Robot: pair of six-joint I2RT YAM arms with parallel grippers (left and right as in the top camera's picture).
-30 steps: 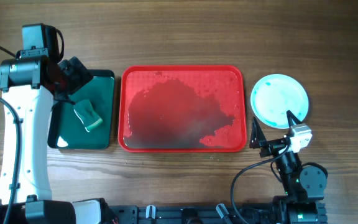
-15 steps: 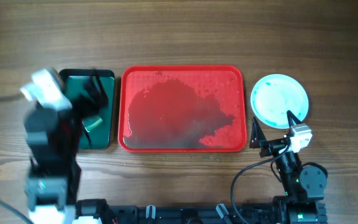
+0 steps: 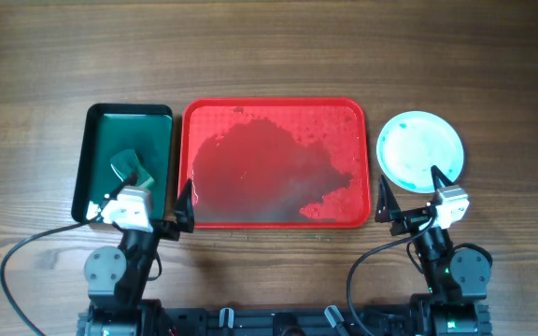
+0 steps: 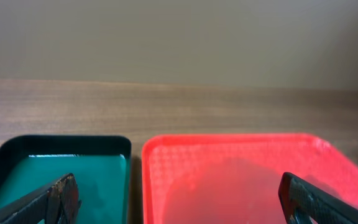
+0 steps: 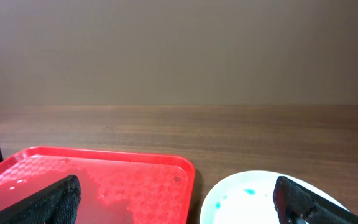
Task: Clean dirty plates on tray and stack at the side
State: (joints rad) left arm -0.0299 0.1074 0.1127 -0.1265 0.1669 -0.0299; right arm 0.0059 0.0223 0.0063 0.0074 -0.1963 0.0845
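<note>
The red tray [image 3: 274, 103] lies mid-table, wet inside, with no plate on it; its rim shows in both wrist views [image 4: 229, 138] [image 5: 104, 153]. A pale aqua plate [image 3: 420, 151] with faint teal smears rests on the wood right of the tray, also in the right wrist view [image 5: 253, 193]; I cannot tell whether others lie under it. My left gripper [image 3: 162, 187] [image 4: 179, 202] is open at the near edge, straddling the wall between the green tray and the red tray. My right gripper [image 3: 407, 182] [image 5: 178, 202] is open, spanning the tray's right corner and the plate's near edge.
A smaller dark green tray [image 3: 127, 114] holding water stands left of the red tray, with a green sponge [image 3: 131, 168] in it. Both arm bases sit at the near table edge. Bare wood runs along the far side.
My left arm has pulled back from over the green tray's far end to the near table edge, gripper open and empty. The sponge stays in the green tray. The right arm has not moved.
</note>
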